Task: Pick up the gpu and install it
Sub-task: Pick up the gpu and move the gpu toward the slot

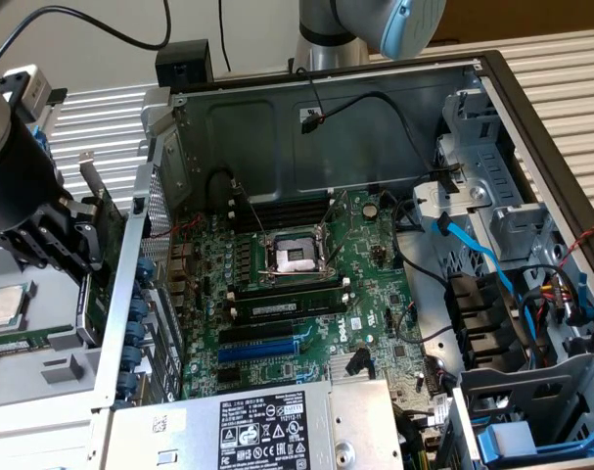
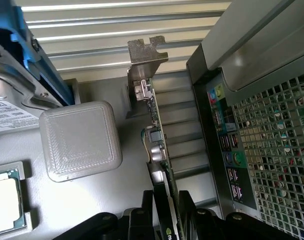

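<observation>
The black multi-fingered claw (image 2: 167,212) straddles the top edge of the gpu (image 2: 158,140), a thin green circuit-board card with a silver metal bracket at the end far from the claw. One set of fingers (image 2: 147,220) stands on each face of the card. The gaps look very small, but I cannot tell whether the pads are pressing on the card or only flanking it.

The card stands on edge directly under the claw, in a ribbed grey plastic holder (image 2: 187,125) outside the computer. It looks seated there rather than lifted. In the exterior view the claw (image 1: 76,259) and the card's bracket (image 1: 89,181) sit just beside the outer face of the case's perforated metal rear wall (image 1: 145,284).

On the side of the claw away from the case lie a square grey textured pad (image 2: 81,140) and, further off, a silver-topped processor chip (image 2: 4,200) in its own recess.

Across the rear wall from the claw, well apart from it, the large green motherboard (image 1: 375,294) lies flat in the open case. Its blue expansion slot (image 1: 262,350) has no card in it.

By my judgement the task is at its very start. The claw is positioned on the gpu, but picking it up, carrying it over the case wall and seating it in a slot are all yet to be done.
</observation>
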{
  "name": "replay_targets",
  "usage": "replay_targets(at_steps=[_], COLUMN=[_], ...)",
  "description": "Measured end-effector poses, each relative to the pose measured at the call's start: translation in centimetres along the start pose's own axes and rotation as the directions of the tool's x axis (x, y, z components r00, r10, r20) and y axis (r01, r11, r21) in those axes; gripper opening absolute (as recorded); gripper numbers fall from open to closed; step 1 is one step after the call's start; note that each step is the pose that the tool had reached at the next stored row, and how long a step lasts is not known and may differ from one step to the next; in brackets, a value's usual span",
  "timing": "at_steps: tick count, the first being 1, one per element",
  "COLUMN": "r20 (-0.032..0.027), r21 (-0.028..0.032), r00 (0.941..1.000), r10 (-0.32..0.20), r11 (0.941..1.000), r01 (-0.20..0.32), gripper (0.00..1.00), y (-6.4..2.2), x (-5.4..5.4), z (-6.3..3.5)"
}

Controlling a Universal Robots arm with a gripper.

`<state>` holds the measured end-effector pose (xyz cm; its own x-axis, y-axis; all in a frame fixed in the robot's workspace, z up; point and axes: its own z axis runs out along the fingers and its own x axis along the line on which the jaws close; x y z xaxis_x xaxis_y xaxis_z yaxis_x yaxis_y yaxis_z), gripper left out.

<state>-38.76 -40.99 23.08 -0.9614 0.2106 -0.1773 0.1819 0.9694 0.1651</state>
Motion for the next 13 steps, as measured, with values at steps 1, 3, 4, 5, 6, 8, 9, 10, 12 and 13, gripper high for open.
replay_targets(at_steps=[1,3,4,5,6,8,9,10,12,13], r20=[0.0,0.0,0.0,0.0,0.0,0.0,0.0,-0.0001,-0.0002,-0.0004], r21=[0.0,0.0,0.0,0.0,0.0,0.0,0.0,0.0,0.0,-0.0003], r00=[1.0,1.0,1.0,1.0,1.0,1.0,1.0,1.0,1.0,1.0], r10=[0.0,0.0,0.0,0.0,0.0,0.0,0.0,0.0,0.0,0.0], r11=[1.0,1.0,1.0,1.0,1.0,1.0,1.0,1.0,1.0,1.0], r01=[0.0,0.0,0.0,0.0,0.0,0.0,0.0,0.0,0.0,0.0], gripper=[0.33,0.33,0.33,0.33,0.33,0.33,0.33,0.33,0.33,0.33], y=[0.0,0.0,0.0,0.0,0.0,0.0,0.0,0.0,0.01,0.01], x=[0.0,0.0,0.0,0.0,0.0,0.0,0.0,0.0,-0.03,-0.05], z=[0.0,0.0,0.0,0.0,0.0,0.0,0.0,0.0,0.02,0.03])
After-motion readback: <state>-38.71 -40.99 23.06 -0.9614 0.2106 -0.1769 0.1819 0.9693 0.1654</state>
